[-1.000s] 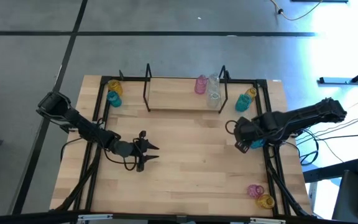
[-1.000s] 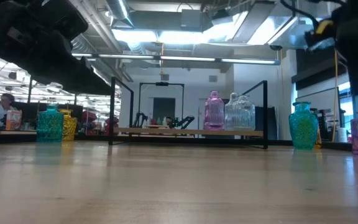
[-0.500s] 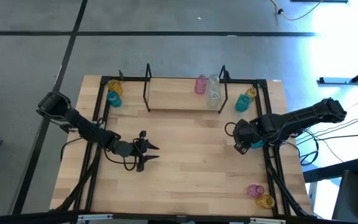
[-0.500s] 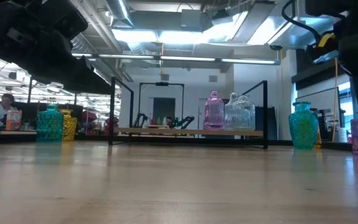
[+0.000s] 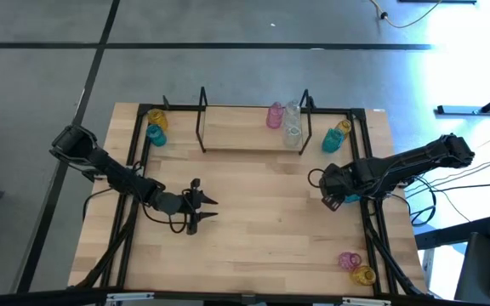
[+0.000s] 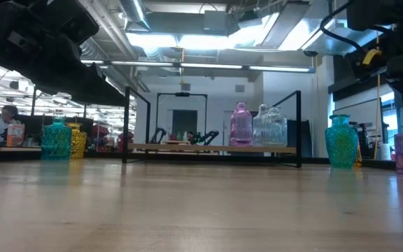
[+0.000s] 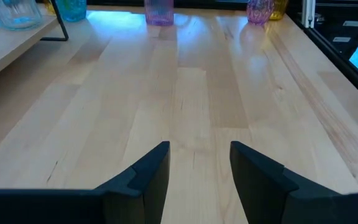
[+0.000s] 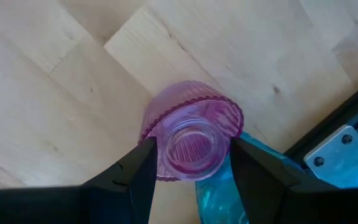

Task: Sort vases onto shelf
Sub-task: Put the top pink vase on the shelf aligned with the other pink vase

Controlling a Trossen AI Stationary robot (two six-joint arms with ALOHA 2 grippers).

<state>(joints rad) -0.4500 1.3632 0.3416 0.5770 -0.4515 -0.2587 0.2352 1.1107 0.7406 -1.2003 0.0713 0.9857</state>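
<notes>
The shelf (image 5: 253,134) stands at the table's far edge with a pink vase (image 5: 275,116) and two clear vases (image 5: 293,123) on its right end. A yellow and a teal vase (image 5: 156,126) stand left of it, another teal and yellow pair (image 5: 336,136) right of it, and a pink and a yellow one (image 5: 356,268) at the near right corner. My right gripper (image 5: 332,190) is open and points down over a ribbed pink vase (image 8: 191,134) standing upright on the table. My left gripper (image 5: 201,206) is open over the bare table, left of centre. My right gripper (image 8: 192,163) comes from above with one finger on either side of the pink vase's neck (image 8: 191,146). Whether the fingers (image 8: 143,171) touch the neck I cannot tell. The vase stands upright with its base on the table.
A black frame rail (image 8: 334,143) runs close beside the pink vase, at the table's right side. A teal patch (image 8: 219,193) shows beside the vase; what it is I cannot tell. Bare wood (image 5: 262,221) lies between the two grippers and in front of the shelf.
My right gripper has come down over the pink vase at the table's right side. The vases and my left arm have kept still.
</notes>
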